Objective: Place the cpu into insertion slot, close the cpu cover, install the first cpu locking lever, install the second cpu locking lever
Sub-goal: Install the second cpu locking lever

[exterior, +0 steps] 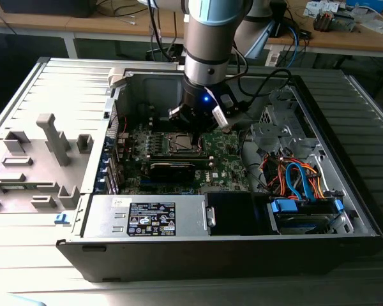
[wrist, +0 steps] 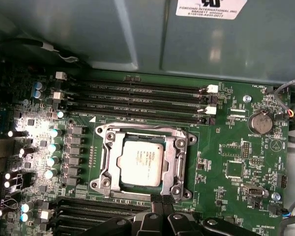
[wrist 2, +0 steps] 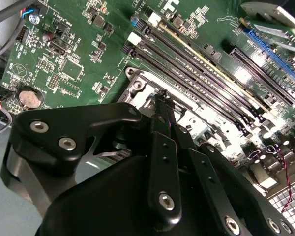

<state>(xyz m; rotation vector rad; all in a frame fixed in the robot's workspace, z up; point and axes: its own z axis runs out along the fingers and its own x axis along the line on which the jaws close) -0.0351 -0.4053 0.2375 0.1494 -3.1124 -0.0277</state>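
Sitting flat in the insertion slot [wrist: 142,164], the cpu [wrist: 140,163] faces up; jaws clenched, empty.

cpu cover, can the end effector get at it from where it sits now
Probably yes. In the first wrist view the end effector sits at the edge of the cpu cover, which lies closed around the cpu. Nothing stands between them; the memory slots lie on both sides of the cpu.
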